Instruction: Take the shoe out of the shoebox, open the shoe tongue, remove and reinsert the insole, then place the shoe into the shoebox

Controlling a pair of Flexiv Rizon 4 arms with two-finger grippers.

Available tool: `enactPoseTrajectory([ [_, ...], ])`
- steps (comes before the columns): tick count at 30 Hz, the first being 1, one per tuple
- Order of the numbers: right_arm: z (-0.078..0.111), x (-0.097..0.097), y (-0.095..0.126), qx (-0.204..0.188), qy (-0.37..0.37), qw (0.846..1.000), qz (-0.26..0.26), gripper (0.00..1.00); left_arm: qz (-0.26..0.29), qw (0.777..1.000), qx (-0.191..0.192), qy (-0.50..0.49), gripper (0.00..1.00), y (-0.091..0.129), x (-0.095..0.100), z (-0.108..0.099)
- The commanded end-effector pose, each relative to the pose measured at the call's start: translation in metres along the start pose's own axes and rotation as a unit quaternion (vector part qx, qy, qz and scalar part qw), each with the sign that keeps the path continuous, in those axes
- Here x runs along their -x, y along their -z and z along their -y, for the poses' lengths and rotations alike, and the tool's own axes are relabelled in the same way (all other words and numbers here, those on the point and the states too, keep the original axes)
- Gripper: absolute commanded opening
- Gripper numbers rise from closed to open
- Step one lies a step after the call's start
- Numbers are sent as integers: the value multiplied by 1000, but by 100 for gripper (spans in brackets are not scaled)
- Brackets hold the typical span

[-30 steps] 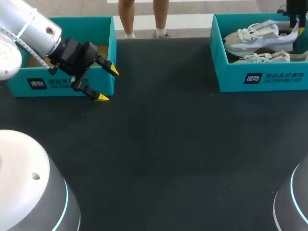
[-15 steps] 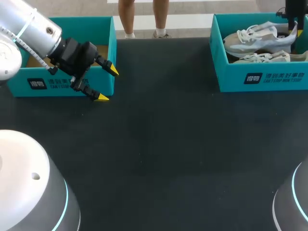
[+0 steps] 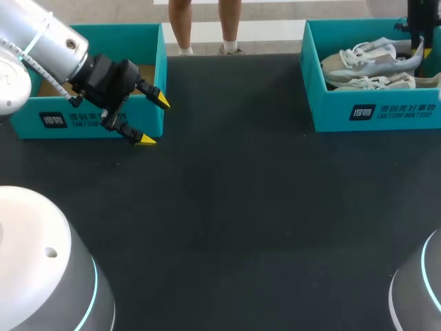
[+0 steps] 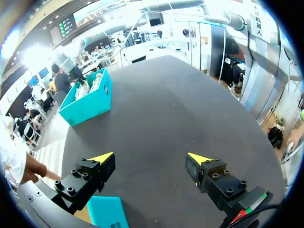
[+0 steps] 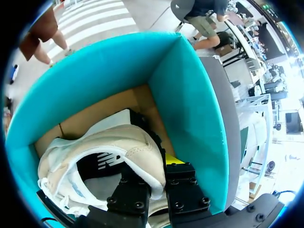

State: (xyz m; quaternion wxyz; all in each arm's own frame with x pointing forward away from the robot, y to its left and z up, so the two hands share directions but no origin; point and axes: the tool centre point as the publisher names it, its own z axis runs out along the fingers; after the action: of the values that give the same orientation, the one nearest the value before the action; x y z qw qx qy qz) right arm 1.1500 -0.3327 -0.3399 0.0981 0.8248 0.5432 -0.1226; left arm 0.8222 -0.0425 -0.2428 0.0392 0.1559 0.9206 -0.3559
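A pale grey-white shoe (image 3: 365, 58) lies in the teal shoebox (image 3: 372, 110) at the back right, on top of a second shoe (image 3: 382, 81). My right gripper (image 3: 417, 47) stands in the box at the shoe's heel. In the right wrist view the right gripper (image 5: 159, 164) is shut on the cream heel collar of the shoe (image 5: 95, 152), close to the shoebox's corner wall (image 5: 190, 104). My left gripper (image 3: 155, 122) hangs open and holds nothing beside another teal box (image 3: 103, 121) at the back left. In the left wrist view its yellow-tipped gripper (image 4: 151, 158) points across the table toward the far shoebox (image 4: 90, 102).
The dark table (image 3: 227, 207) spreads between the two boxes. The left teal box shows a brown cardboard floor and its corner (image 4: 104, 213) lies under my left gripper. The arm bases sit at the near corners.
The right gripper has shifted slightly with the shoe's heel, and the shoe has turned a little in the box. The left arm has not moved.
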Motion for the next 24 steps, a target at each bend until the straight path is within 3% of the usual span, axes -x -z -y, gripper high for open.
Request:
enactPoseTrajectory([
  [1, -12, -4, -4, -19, 1, 1000, 2, 0, 0, 1000, 1, 0, 100, 0, 0, 0],
  [8, -13, -5, -11, -33, 0, 999, 1, 0, 0, 1000, 1, 0, 100, 0, 0, 0],
  [12, -16, -5, -9, -30, -7, 1000, -2, 45, 0, 1000, 1, 0, 100, 0, 0, 0],
  [18, -18, -4, -5, -29, -10, 999, -7, 45, 0, 1000, 1, 0, 100, 0, 0, 0],
  [24, -11, 4, 14, -24, -19, 999, -15, 49, 0, 1000, 1, 0, 100, 0, 0, 0],
])
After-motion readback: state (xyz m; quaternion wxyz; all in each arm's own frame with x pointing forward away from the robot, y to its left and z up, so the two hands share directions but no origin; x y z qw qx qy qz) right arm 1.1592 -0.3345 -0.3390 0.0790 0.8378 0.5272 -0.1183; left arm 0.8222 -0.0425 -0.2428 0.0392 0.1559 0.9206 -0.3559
